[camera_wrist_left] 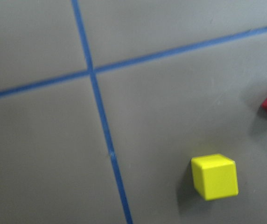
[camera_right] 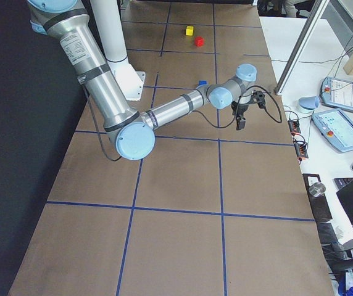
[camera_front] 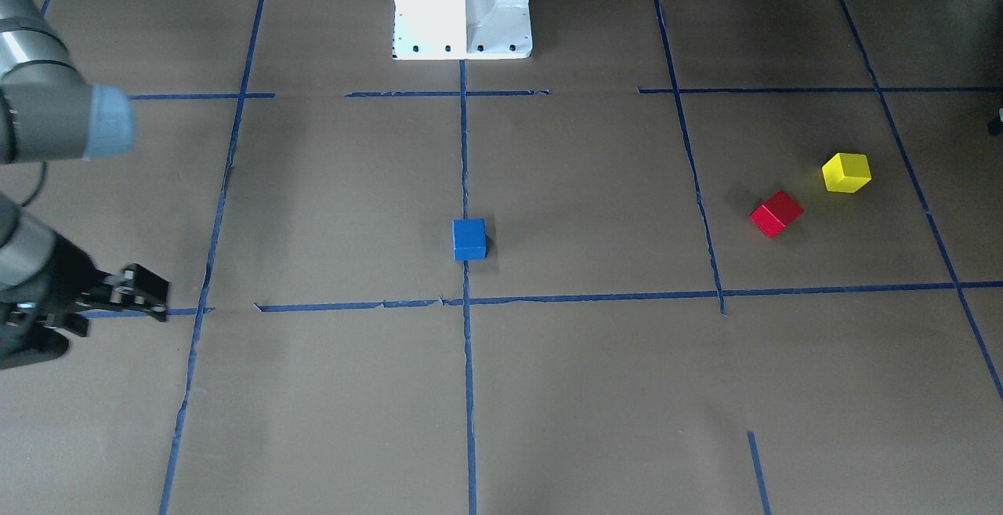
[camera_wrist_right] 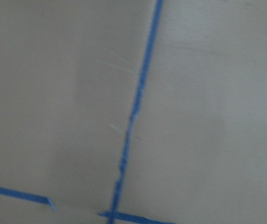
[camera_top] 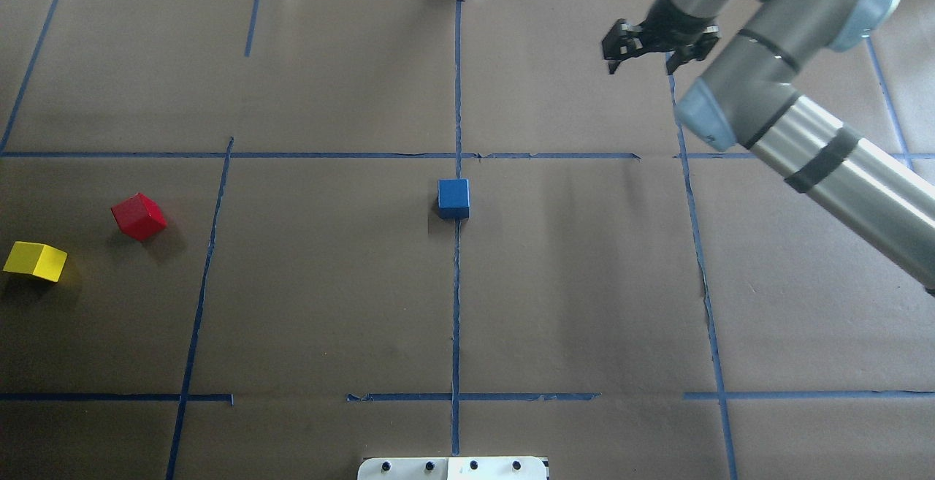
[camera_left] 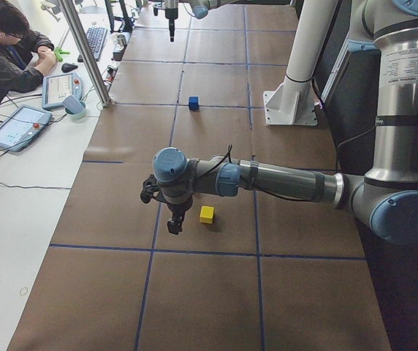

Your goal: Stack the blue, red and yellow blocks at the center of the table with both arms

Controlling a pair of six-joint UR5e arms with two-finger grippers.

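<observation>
**Blue block at centre, red and yellow still out on the left**

The blue block sits alone on the table at its middle, on the long blue tape line that runs away from the robot's base. Nothing is stacked on it.

The red block and yellow block lie far out on the robot's left side, well apart from the blue one. They are near each other but not touching, and both are turned at an angle to the tape grid. The yellow block is the one nearer the table's end.

The right fingers are spread apart and hold nothing. They hang over the far right part of the table, well away from all three blocks. The right wrist view shows only bare paper and tape, and it is blurred.

The left fingers point down over the table just beside the yellow block in the side view. Whether they are spread or closed cannot be told from there. The left wrist view shows the yellow block low in the frame and a corner of the red block at its right edge.
</observation>
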